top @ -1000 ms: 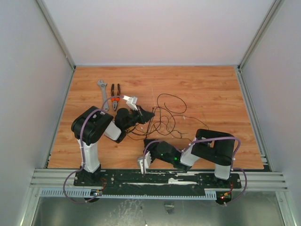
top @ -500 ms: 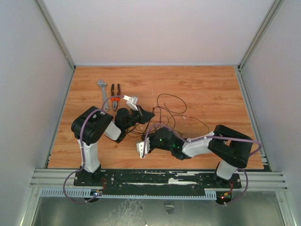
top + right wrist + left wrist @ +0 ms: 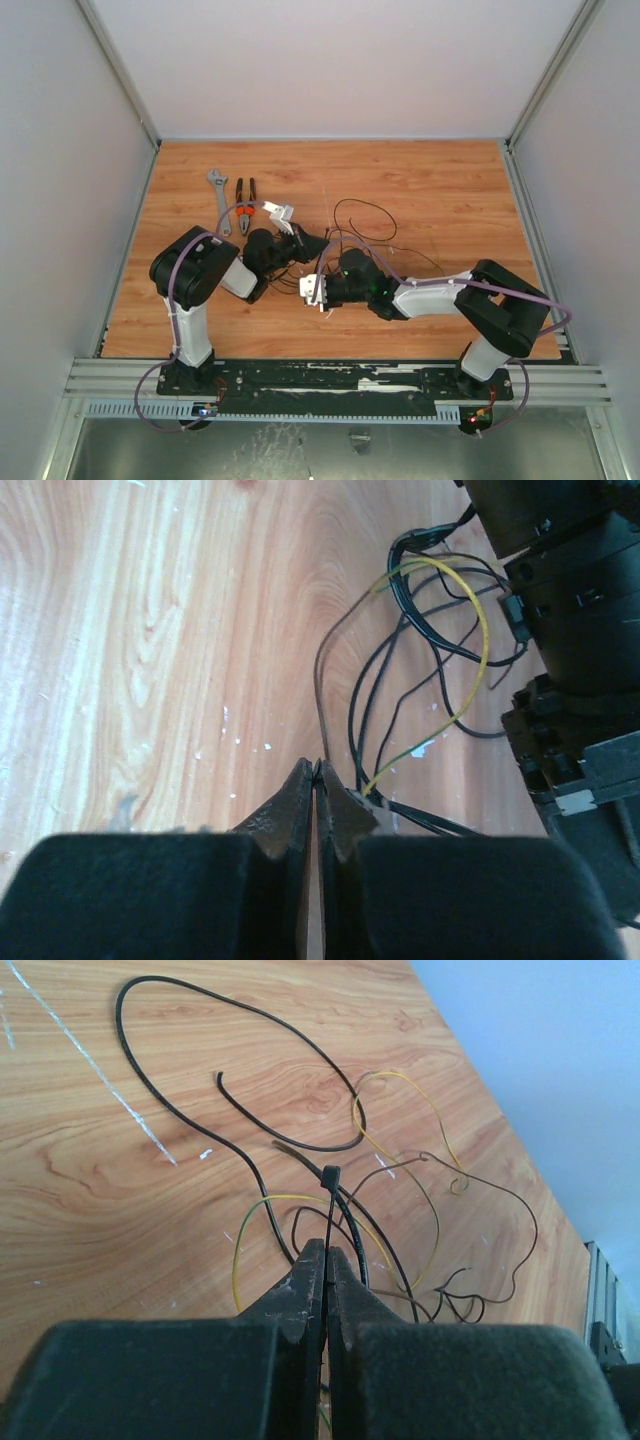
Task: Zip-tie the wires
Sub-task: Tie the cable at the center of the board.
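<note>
Tangled wires (image 3: 484,630) (black, yellow), straight zip tie (image 3: 331,1175)

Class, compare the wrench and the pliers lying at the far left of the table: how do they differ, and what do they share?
The wrench is plain grey metal; the pliers are dark with red-orange on them. The wrench is one bar; the pliers split into two legs. The wrench lies left of the pliers. Both lie flat on the table, side by side.
</note>
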`<control>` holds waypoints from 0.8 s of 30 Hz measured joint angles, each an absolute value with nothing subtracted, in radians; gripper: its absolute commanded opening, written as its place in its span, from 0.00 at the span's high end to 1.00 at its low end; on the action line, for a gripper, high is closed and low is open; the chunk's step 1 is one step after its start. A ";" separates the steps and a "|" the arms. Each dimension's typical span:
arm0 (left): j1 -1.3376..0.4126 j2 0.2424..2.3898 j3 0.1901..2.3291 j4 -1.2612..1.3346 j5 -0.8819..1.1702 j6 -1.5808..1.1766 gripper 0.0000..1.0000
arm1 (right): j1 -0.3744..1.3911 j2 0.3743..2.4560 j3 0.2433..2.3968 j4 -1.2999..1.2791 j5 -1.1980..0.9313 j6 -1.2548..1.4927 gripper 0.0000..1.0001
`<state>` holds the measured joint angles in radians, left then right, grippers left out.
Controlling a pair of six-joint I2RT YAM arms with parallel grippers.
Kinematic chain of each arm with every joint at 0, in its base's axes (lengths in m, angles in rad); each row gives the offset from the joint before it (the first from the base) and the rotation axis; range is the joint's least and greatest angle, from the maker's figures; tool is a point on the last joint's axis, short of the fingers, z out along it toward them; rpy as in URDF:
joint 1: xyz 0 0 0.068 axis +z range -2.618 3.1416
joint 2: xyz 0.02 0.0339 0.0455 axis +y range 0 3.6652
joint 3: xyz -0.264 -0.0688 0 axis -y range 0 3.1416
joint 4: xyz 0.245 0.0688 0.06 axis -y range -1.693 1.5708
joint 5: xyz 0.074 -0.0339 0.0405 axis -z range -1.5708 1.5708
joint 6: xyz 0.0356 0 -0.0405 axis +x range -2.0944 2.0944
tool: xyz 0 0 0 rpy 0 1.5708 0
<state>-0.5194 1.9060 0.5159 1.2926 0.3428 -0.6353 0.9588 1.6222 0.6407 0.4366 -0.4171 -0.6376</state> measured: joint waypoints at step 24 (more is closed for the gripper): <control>-0.519 1.893 0.391 1.523 0.476 -0.500 1.00 | 0.728 1.568 0.657 0.412 -0.765 -0.263 1.00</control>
